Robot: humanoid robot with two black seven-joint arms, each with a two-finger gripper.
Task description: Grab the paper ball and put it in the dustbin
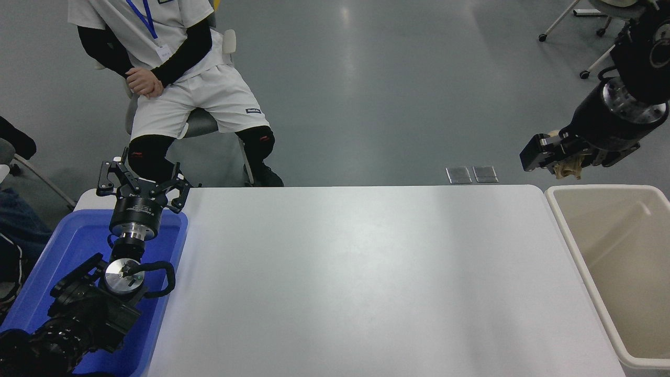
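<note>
My right gripper (pixel 566 157) hangs in the air at the upper right, shut on the tan crumpled paper ball (pixel 569 168). Only the lower part of the ball shows below the fingers. It sits just above the far left corner of the cream dustbin (pixel 576 246), which stands against the table's right end with nothing visible inside. My left gripper (pixel 142 184) stays parked over the blue bin at the lower left, its fingers spread open and holding nothing.
A bright blue bin (pixel 63 246) sits at the table's left end under the left arm. A person (pixel 172 89) sits on a chair beyond the far left edge. The white table (pixel 356 283) spans the middle.
</note>
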